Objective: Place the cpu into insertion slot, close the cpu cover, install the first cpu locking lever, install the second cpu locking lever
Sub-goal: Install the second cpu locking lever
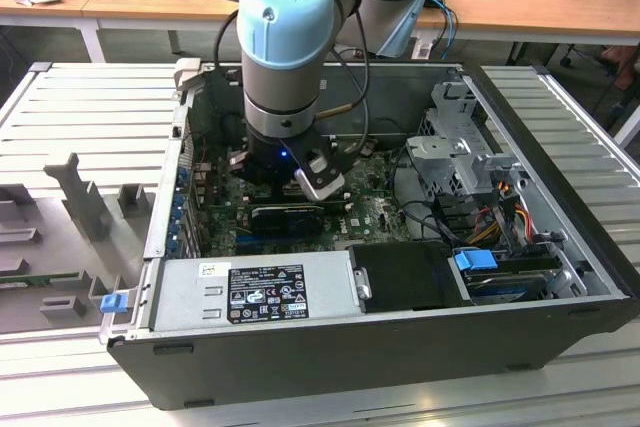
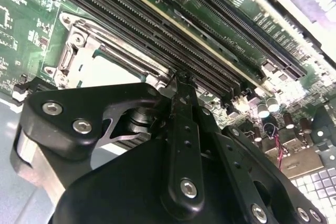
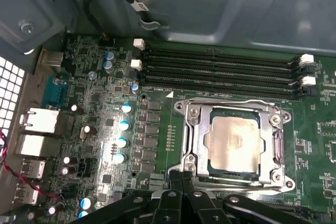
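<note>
We see the cpu point(image 3: 234, 145) seated in the insertion slot point(image 3: 202, 167), with the cpu cover point(image 3: 277, 148) lying closed as a silver frame around it. Our gripper point(image 3: 181, 178) hangs just at the socket's 6 o'clock edge in the first wrist view, jaws pressed together and empty. In the exterior view the arm point(image 1: 290, 37) reaches down into the open computer case point(image 1: 400, 347) on the bench point(image 1: 90, 107)

Exterior view: arm's wrist hides insertion slot point(image 3: 233, 145). Second wrist view: gripper point(image 2: 181, 85) linkage covers most of cpu point(image 2: 113, 74). First wrist view: fingertips overlap cpu cover point(image 3: 191, 145) near edge.
</note>
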